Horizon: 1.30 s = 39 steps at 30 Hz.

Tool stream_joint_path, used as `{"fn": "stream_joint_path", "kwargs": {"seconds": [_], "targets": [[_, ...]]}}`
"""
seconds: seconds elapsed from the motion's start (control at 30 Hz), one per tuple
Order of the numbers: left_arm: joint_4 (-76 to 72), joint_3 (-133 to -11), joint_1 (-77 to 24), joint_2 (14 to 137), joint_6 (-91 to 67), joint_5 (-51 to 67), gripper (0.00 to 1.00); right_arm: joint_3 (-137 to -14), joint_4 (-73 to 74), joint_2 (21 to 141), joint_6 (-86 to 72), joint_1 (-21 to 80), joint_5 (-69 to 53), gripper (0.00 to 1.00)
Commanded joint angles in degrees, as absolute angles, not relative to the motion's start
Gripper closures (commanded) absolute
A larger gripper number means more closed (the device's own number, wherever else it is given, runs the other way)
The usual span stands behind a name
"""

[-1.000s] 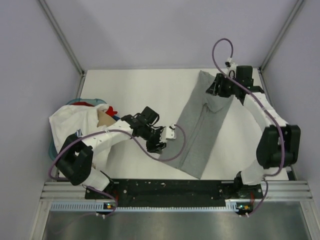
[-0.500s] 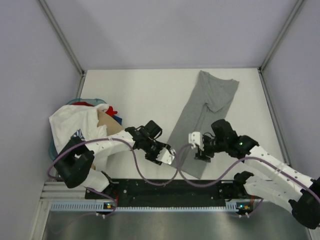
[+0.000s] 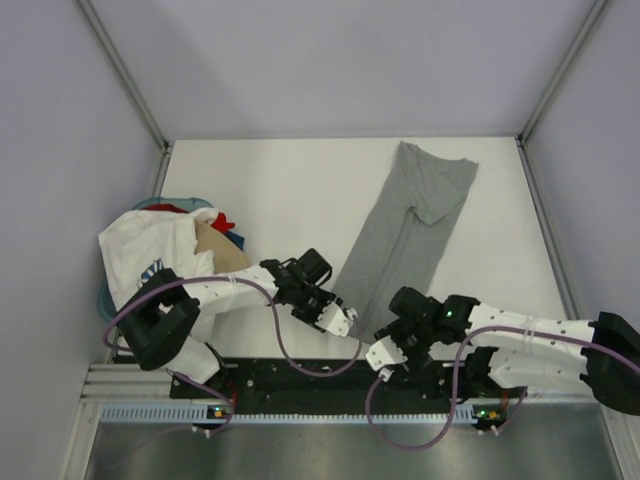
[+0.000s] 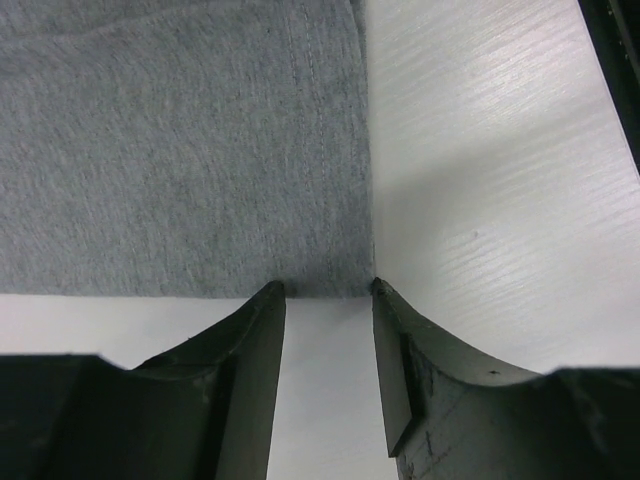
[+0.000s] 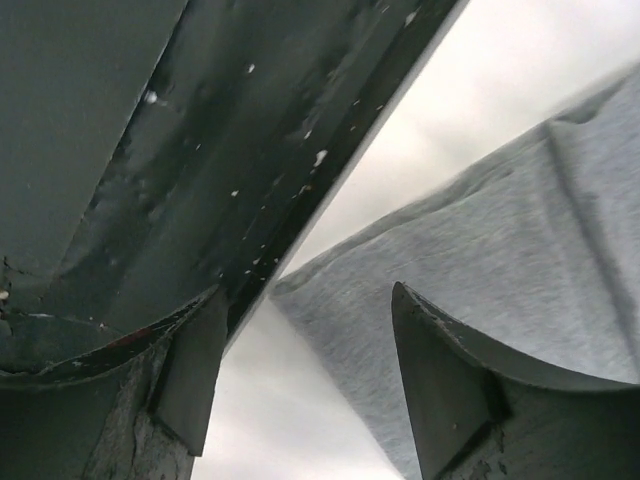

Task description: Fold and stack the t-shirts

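Observation:
The heather-grey t-shirt (image 3: 410, 230) lies folded into a long strip, running diagonally from the far right of the table (image 3: 260, 190) to its near middle. My left gripper (image 3: 338, 318) is open at the strip's near left corner. In the left wrist view its tips (image 4: 325, 290) touch the hem edge of the grey cloth (image 4: 180, 150). My right gripper (image 3: 385, 352) is open at the near right corner. In the right wrist view the grey corner (image 5: 480, 260) lies between its open jaws (image 5: 307, 292). Neither holds anything.
At the left edge, a pile holds the white printed tee (image 3: 140, 250), a tan one (image 3: 215, 245) and a red one (image 3: 222, 220) over a blue basket (image 3: 105, 300). The black base rail (image 3: 340, 375) runs along the near edge, close to my right gripper.
My right arm has swung from the shirt's far end down to its near corner. My left gripper has lowered a little at the hem. The shirt's far end now lies flat.

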State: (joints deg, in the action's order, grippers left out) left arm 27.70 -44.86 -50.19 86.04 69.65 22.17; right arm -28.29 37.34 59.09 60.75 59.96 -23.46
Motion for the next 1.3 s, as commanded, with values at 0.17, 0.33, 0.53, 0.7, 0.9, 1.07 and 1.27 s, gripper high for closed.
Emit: {"fn": "stream_joint_path", "kwargs": {"seconds": [0.17, 0.33, 0.53, 0.7, 0.9, 1.07, 1.27], "targets": [[27.2, -44.6, -54.0, 90.4, 67.9, 17.8, 0.68, -24.2, 31.8, 59.2, 63.0, 62.4, -18.8, 0.58], [28.1, -46.1, -54.2, 90.0, 65.5, 17.2, 1.0, -26.6, 33.1, 60.5, 61.1, 63.2, -18.7, 1.0], [33.3, -56.4, -53.0, 89.8, 56.4, 17.9, 1.0, -30.4, 35.9, 55.8, 54.6, 58.4, -16.9, 1.0], [36.0, -67.5, -49.6, 93.2, 50.5, 20.2, 1.0, -32.5, 36.7, 48.9, 53.9, 45.6, -20.4, 1.0], [39.7, -82.3, -47.3, 101.1, 46.1, 21.6, 1.0, -35.2, 34.4, 47.8, 54.0, 32.1, -21.4, 1.0], [40.1, -92.3, -45.4, 109.8, 42.2, 19.4, 1.0, -34.3, 25.4, 48.5, 53.8, 21.7, -21.7, 1.0], [41.0, -106.2, -43.6, 120.0, 37.4, 17.0, 1.0, -30.7, 5.2, 53.1, 51.6, 13.0, -23.5, 1.0]]}}
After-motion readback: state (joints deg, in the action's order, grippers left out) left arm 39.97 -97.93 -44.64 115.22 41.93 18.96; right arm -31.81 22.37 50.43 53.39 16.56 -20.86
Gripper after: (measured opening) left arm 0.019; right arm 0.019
